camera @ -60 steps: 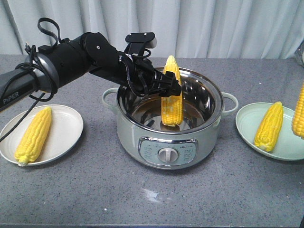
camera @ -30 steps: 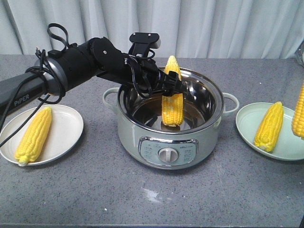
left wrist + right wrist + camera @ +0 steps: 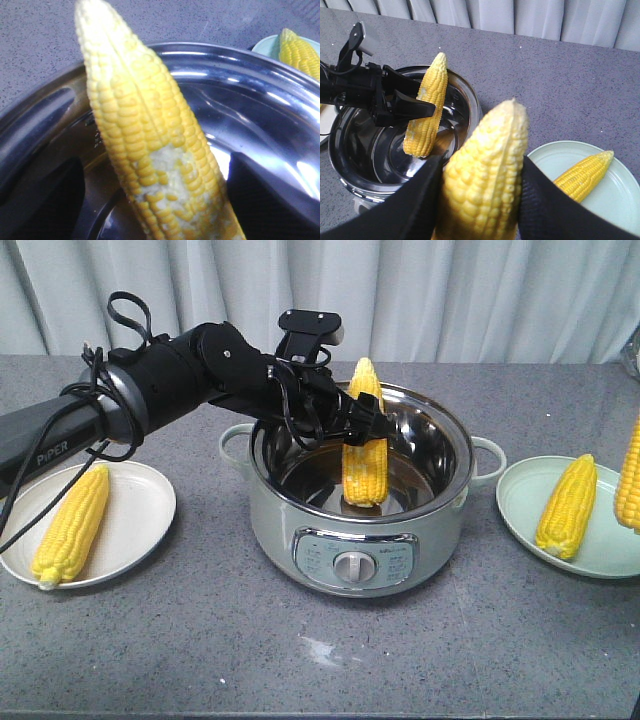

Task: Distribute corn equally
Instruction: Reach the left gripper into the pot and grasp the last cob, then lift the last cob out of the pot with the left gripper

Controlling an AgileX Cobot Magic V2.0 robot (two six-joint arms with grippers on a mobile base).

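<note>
An upright corn cob (image 3: 364, 445) stands with its lower end inside the steel pot (image 3: 452, 502), and my left gripper (image 3: 366, 430) is shut on its middle. The left wrist view shows that cob (image 3: 145, 135) close up between dark fingers (image 3: 40, 200). My right gripper (image 3: 482, 167) is shut on a second cob (image 3: 485, 175), held upright above the green plate (image 3: 615, 200); the front view shows that cob (image 3: 630, 485) at the right edge. One cob (image 3: 567, 505) lies on the green plate (image 3: 520, 495). Another cob (image 3: 72, 525) lies on the white plate (image 3: 140, 510).
The pot is an electric cooker with a dial and panel (image 3: 353, 562) facing front and side handles (image 3: 487, 455). It sits mid-table between the two plates. A grey curtain hangs behind the grey tabletop. The left arm's cables (image 3: 125, 315) loop above its forearm.
The left arm has shifted a little to the right, still holding the cob upright in the pot. The right cob has stayed in place.
</note>
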